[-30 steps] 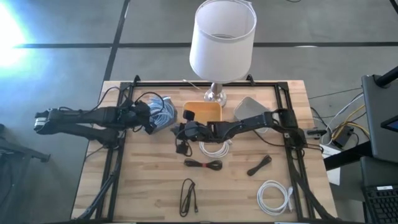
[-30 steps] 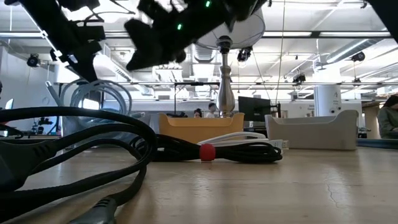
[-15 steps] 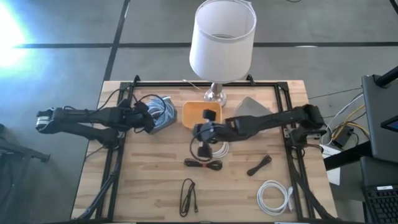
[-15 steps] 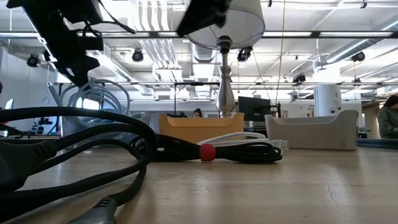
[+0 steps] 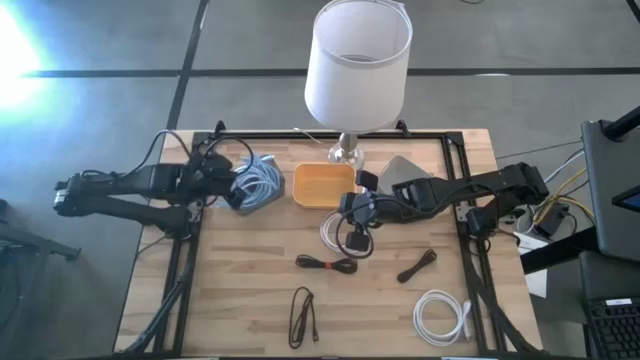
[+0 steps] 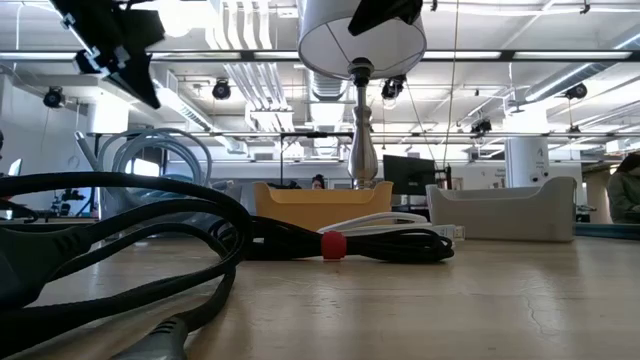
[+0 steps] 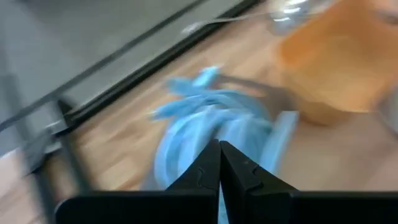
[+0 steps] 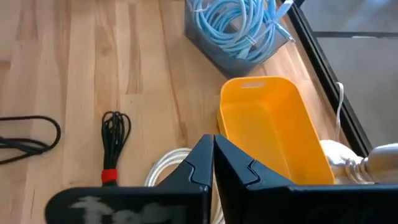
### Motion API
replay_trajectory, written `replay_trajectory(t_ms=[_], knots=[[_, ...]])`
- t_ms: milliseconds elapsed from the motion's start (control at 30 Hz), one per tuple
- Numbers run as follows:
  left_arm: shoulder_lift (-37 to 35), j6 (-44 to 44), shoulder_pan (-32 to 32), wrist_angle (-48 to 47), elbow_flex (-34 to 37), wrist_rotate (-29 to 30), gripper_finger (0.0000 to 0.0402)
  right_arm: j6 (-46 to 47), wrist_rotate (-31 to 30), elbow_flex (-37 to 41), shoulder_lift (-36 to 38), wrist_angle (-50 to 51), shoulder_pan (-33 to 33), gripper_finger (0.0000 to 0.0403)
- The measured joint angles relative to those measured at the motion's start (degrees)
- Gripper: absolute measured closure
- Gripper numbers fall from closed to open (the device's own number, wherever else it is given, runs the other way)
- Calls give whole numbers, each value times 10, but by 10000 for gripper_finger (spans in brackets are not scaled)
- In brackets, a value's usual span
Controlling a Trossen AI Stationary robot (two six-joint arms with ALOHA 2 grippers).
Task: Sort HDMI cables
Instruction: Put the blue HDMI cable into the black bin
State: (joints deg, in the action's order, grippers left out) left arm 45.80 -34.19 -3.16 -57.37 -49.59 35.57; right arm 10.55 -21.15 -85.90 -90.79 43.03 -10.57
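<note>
Right claw (image 5: 358,200), shut, hovers between orange tray (image 5: 322,187) and grey tray (image 5: 403,171).

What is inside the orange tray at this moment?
The orange tray looks empty: the right wrist view shows only its bare floor. The right gripper, shut, covers one lower corner, so that corner cannot be checked.

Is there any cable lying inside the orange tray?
No, the right wrist view shows the orange tray with a bare floor and no cable in it.
</note>
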Motion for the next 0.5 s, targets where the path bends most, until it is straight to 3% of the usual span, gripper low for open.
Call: replay_trajectory(t_ms=[133, 233, 333, 500], knots=[[4, 70, 10, 69, 18, -115, 399, 0, 0, 23, 3, -4, 1, 394], [18, 79, 11, 98, 45, -157, 398, 0, 0, 33, -1, -4, 1, 394], [32, 71, 10, 89, 71, -155, 398, 0, 0, 40, -1, -4, 0, 394], [38, 41, 9, 53, 83, -70, 397, 0, 0, 48, 0, -5, 1, 394]])
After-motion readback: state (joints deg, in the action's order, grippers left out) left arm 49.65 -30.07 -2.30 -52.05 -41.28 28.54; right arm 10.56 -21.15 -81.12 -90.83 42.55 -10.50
